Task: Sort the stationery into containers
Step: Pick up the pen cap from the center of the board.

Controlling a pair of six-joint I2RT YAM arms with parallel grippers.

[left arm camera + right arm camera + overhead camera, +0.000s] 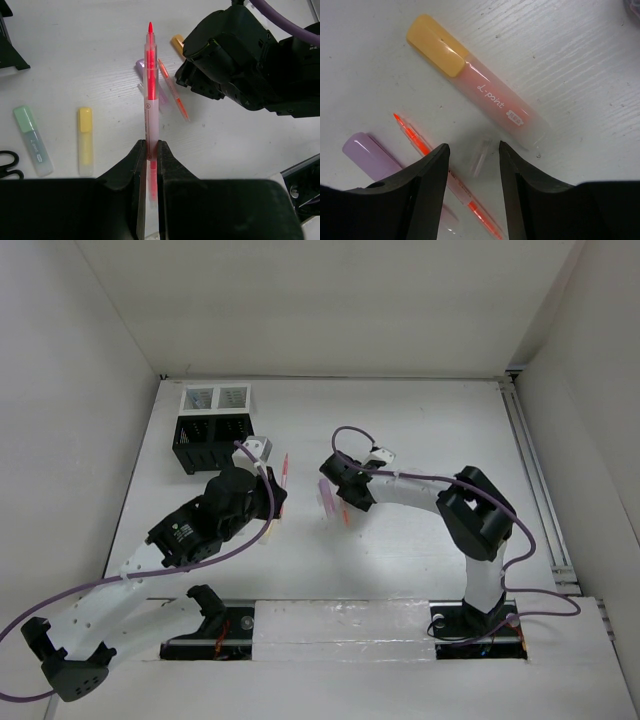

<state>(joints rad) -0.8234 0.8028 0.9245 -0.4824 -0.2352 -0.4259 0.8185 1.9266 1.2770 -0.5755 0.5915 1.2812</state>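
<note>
My left gripper [149, 147] is shut on a thin red pen [150, 85], which points forward, held above the table. In the top view this gripper [275, 495] is right of the black organiser [212, 443], with the white organiser [216, 398] behind that one. My right gripper [474, 150] hangs open low over the table. Only bare table lies between its fingertips. Just beyond them lies an orange marker [475, 82], and on the left an orange pen [415, 137] and a purple marker [370, 155].
In the left wrist view a green marker [32, 141], a yellow marker [85, 141] and black scissors [9, 165] lie on the table at the left. The right arm's wrist [240, 60] fills the upper right, close to the red pen's tip.
</note>
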